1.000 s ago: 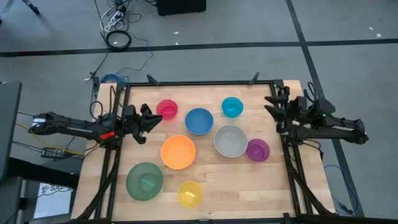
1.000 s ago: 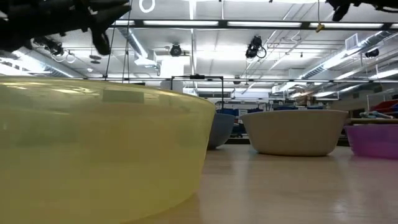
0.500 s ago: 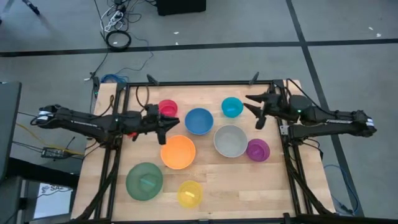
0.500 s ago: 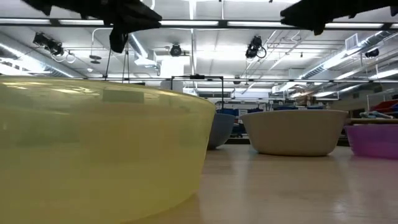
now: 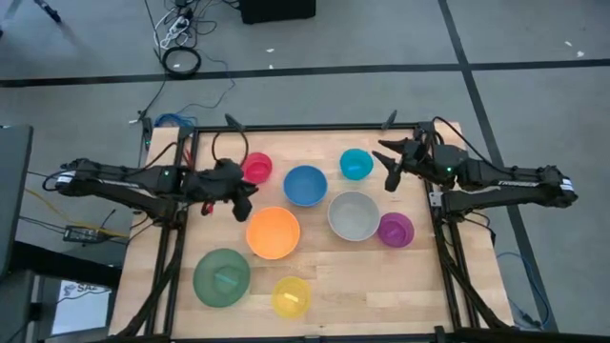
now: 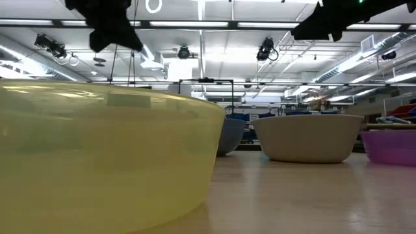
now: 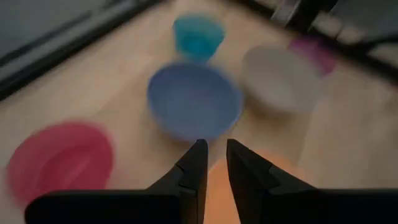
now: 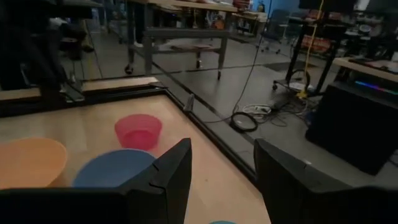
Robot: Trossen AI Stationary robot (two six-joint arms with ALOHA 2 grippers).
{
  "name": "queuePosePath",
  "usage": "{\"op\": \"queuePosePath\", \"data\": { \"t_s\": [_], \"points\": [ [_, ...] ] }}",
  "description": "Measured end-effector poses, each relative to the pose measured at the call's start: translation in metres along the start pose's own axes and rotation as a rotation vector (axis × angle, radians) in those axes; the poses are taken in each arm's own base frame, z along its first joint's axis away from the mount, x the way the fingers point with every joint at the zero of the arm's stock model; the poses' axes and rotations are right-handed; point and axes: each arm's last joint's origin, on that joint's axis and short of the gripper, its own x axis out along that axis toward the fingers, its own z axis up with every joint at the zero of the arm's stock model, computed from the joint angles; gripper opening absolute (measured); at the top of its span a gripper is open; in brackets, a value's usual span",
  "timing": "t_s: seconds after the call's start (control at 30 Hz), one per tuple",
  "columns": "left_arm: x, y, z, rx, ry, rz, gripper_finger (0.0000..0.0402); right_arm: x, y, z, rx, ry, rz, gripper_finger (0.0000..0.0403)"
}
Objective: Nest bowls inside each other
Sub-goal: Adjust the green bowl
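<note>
Eight bowls sit apart on the wooden surface (image 5: 419, 286), none nested yet. The left gripper (image 5: 242, 194) hovers between the pink-red bowl (image 5: 255, 168) and the orange bowl (image 5: 274, 232), its jaws nearly closed and empty. The right gripper (image 5: 391, 164) hangs beside the cyan bowl (image 5: 355, 163), jaws partly open and empty.

Judging from this, each arm should open over a thin rim, pinch one wall, lift straight, and lower it centred into the next larger bowl. The bowls look like smooth, round, light plastic; the yellow bowl (image 6: 104, 156) appears translucent and could slide if nudged.
</note>
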Motion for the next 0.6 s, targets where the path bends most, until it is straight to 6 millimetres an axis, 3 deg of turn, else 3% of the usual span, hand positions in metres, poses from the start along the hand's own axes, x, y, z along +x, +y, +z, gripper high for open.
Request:
{"op": "queuePosePath", "data": {
  "t_s": [0.33, 0.6],
  "points": [
    [-0.014, 0.016, -0.017, -0.016, 0.285, 0.134, 0.0069, 0.005, 0.004, -0.006, 0.018, 0.065, 0.010, 0.0162],
    [-0.016, 0.016, -0.025, -0.097, 0.428, 0.070, 0.0069, 0.017, 0.011, -0.003, -0.042, 0.311, 0.033, 0.0162]
  ]
}}
